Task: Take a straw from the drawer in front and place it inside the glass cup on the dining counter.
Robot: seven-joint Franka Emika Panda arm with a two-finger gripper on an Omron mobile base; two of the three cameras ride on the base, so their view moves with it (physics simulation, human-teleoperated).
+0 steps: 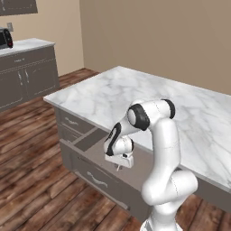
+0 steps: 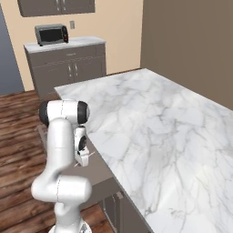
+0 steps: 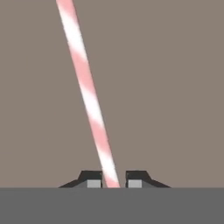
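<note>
Marble-topped dining counter (image 1: pixel 135 97) spreads wide over dark cabinets. Under its near edge the drawer (image 1: pixel 97 169) stands pulled open, its silver handle facing the wooden floor. Over the drawer's inside hangs the tool (image 3: pixel 114 183), clenched on the pink-and-white straw (image 3: pixel 87 94), which runs up from between the fingertips against the drawer's grey-brown bottom.

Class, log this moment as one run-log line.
stage: grasp | gripper: shut on straw | location: inside open drawer | straw: pink-white striped, between fingertips
</note>
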